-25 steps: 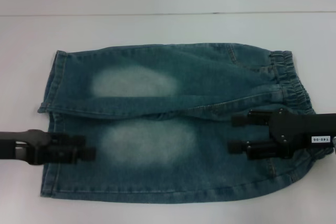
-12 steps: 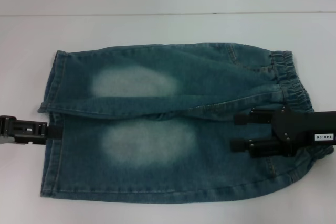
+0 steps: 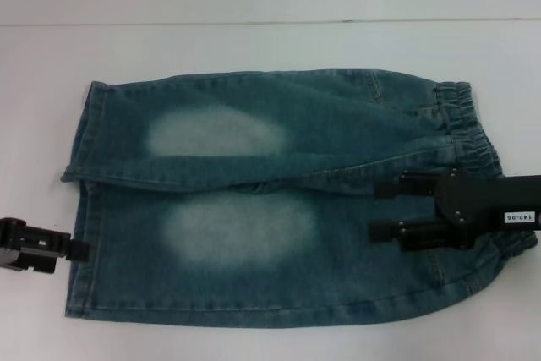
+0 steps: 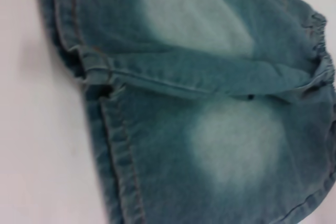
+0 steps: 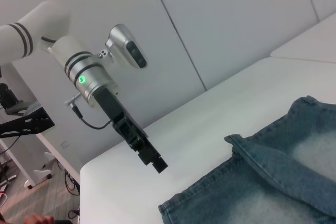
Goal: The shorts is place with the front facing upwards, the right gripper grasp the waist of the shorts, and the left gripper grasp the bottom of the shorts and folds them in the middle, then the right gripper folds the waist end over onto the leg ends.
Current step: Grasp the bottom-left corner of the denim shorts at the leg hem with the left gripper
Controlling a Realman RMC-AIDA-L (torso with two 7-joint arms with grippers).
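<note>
only one label reads: "140-06" on the right tool (image 3: 385, 210), open over the shorts (image 3: 270, 209) waist.

The head camera looks steeply down on the shorts (image 3: 279, 209). The left wrist camera views them closely. The right wrist camera looks leftward across their leg ends.

The black left gripper (image 3: 74, 248) has drawn back leftward: a second ago it lay over the near leg of the faded blue denim shorts (image 3: 279, 200), its tip well inside the hem; half a second ago the tip sat at the hem edge; now it is still over the left hem, and a little nearer than before. The black right gripper (image 3: 379, 209), over the waist end, has shifted only slightly, its two fingers (image 3: 397, 187) apart as before.
</note>
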